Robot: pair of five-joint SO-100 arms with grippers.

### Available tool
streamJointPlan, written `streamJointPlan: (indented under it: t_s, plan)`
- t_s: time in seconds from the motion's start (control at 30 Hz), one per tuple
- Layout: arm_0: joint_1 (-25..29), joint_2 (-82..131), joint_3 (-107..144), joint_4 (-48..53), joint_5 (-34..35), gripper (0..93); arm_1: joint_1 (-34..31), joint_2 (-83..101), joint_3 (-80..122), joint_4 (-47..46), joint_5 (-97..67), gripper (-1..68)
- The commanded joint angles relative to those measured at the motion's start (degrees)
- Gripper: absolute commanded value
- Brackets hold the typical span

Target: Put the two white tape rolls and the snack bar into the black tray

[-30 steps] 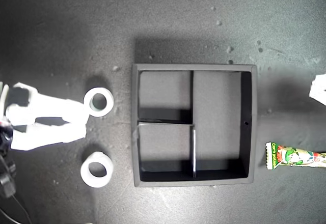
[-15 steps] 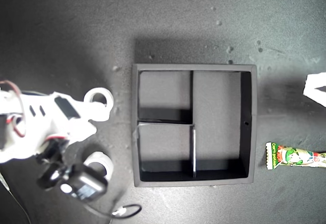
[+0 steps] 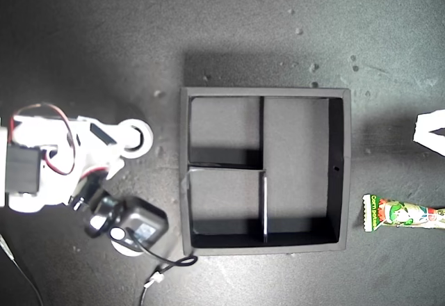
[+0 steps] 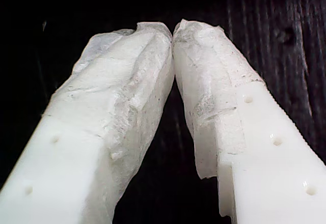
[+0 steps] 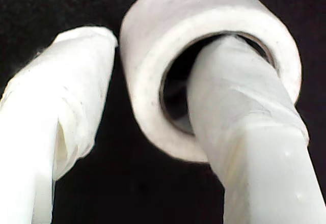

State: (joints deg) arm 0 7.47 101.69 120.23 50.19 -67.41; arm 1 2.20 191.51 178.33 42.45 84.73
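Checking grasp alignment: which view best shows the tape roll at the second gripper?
The second wrist view: one finger sits inside the tape roll, the other outside. The exterior view shows only its rim beside the arm; the first wrist view shows nothing of it.

Snack bar (image 3: 403, 215) at exterior view's right of tray (image 3: 338, 167)

The surface (image 3: 83, 35) under my arms is dark grey and matte, speckled with pale crumbs, most of them above the black tray (image 3: 186, 174) in the exterior view. The tray sits flat near the middle. One white tape roll (image 3: 141, 138) lies just off the tray toward the exterior view's left. A second white tape roll (image 3: 124, 247) lies below it, mostly hidden by my arm. The snack bar (image 3: 403, 214) lies at the exterior view's right edge, apart from the tray.
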Motion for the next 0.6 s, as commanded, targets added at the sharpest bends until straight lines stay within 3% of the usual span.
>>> streamJointPlan:
  t_s: [0.0,0.13,0.3,0.4,0.57]
  plan:
    - [-0.9,-2.8,-4.0,0.0,0.0,10.2,-1.8,0.4,0.7,-2.0,-6.9,-0.3]
    - [-2.9,-7.5,-5.5,0.4,-2.8,1.1,-4.2,0.4,0.0,-10.3,-9.0,-0.3]
    - [-4.5,-8.8,-5.8,0.6,-4.7,0.1,-1.4,-0.4,-6.6,-22.3,-6.1,-0.3]
    - [-4.8,-8.9,-4.7,0.6,-5.0,0.1,-2.4,-1.2,-15.7,-20.3,-8.6,-0.3]
    - [-5.5,-5.9,-3.3,0.7,-4.4,0.0,-9.3,-20.6,-38.1,-4.5,-9.8,-0.3]
